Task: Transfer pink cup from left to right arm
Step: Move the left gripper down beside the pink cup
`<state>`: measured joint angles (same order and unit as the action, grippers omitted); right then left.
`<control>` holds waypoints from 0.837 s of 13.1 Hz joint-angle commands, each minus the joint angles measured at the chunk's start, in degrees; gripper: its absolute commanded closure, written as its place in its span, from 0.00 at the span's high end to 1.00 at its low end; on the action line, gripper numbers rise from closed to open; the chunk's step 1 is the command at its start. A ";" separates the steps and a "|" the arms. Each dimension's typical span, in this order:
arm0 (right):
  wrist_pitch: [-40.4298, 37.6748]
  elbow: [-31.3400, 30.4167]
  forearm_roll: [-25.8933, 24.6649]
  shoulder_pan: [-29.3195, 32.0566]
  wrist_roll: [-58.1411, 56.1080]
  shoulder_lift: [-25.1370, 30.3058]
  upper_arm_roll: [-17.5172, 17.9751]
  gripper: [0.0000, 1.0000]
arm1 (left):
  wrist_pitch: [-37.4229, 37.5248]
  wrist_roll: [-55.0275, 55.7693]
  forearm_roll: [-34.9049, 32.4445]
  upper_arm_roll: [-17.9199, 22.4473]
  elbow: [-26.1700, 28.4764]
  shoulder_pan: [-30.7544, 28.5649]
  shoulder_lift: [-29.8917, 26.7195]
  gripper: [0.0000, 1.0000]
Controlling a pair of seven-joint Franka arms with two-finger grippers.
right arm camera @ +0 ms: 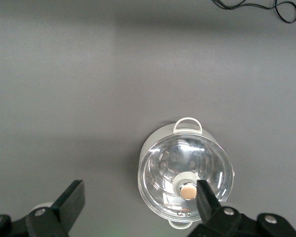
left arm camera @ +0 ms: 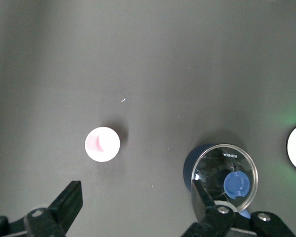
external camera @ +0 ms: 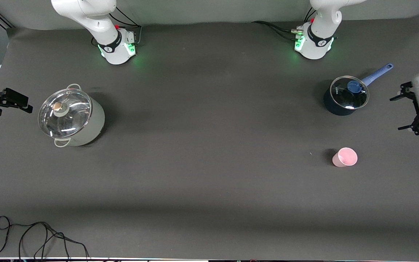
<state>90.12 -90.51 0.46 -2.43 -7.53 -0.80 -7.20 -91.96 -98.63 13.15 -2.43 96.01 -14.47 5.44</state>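
The pink cup [external camera: 344,157] stands upright on the dark table toward the left arm's end, nearer to the front camera than the blue saucepan. In the left wrist view the pink cup [left arm camera: 102,144] shows from above, apart from the fingers. My left gripper [external camera: 395,113] hangs open and empty in the air over the table's end, beside the saucepan; its jaws stand wide apart in the left wrist view [left arm camera: 137,187]. My right gripper [external camera: 15,109] is open and empty at the other end, beside the steel pot, and also shows in the right wrist view [right arm camera: 140,186].
A blue saucepan [external camera: 346,95] with a glass lid and a long handle stands near the left arm's base. A large steel pot [external camera: 71,116] with a glass lid stands toward the right arm's end. A black cable [external camera: 38,236] lies at the front edge.
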 commanded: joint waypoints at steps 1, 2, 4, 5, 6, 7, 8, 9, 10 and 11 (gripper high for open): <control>-0.39 0.16 1.12 -0.21 0.41 0.36 -0.27 1.00 | 1.95 -10.15 5.12 -0.29 -1.70 -4.67 3.51 0.99; -0.39 0.16 1.12 -0.21 0.41 0.36 -0.27 1.00 | 2.74 -12.96 7.22 -0.29 -2.05 -6.43 5.09 0.99; -0.39 0.07 1.12 -0.29 0.41 0.36 -0.27 1.00 | 3.97 -19.29 11.88 -0.29 -3.36 -10.55 9.48 0.99; -0.39 0.07 1.12 -0.30 0.41 0.36 -0.27 1.00 | 4.24 -22.80 14.25 -0.29 -4.24 -12.66 12.11 0.99; -0.39 0.07 1.12 -0.30 0.41 0.36 -0.27 1.00 | 4.33 -26.06 16.62 -0.38 -5.12 -14.60 14.92 0.99; -0.39 0.07 1.12 -0.30 0.33 0.36 -0.27 1.00 | 4.50 -28.70 18.30 -0.38 -5.65 -16.01 17.47 0.99; -0.39 0.07 1.12 -0.30 0.41 0.36 -0.27 1.00 | 4.68 -31.07 19.97 -0.38 -5.83 -17.50 19.94 0.99; -0.39 0.07 1.12 -0.30 0.41 0.36 -0.27 1.00 | 4.68 -34.14 22.34 -0.47 -6.00 -18.91 23.01 0.99; -0.39 0.07 1.12 -0.30 0.41 0.45 -0.27 1.00 | 4.68 -37.22 24.45 -0.47 -6.79 -19.79 26.26 0.99; -0.39 0.07 1.12 -0.30 0.41 0.45 -0.27 1.00 | 4.86 -38.99 25.95 -0.47 -7.49 -20.41 29.16 0.99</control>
<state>90.10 -90.52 0.46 -2.44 -7.53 -0.80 -7.20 -89.34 -133.49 35.85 -2.33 92.51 -33.44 28.38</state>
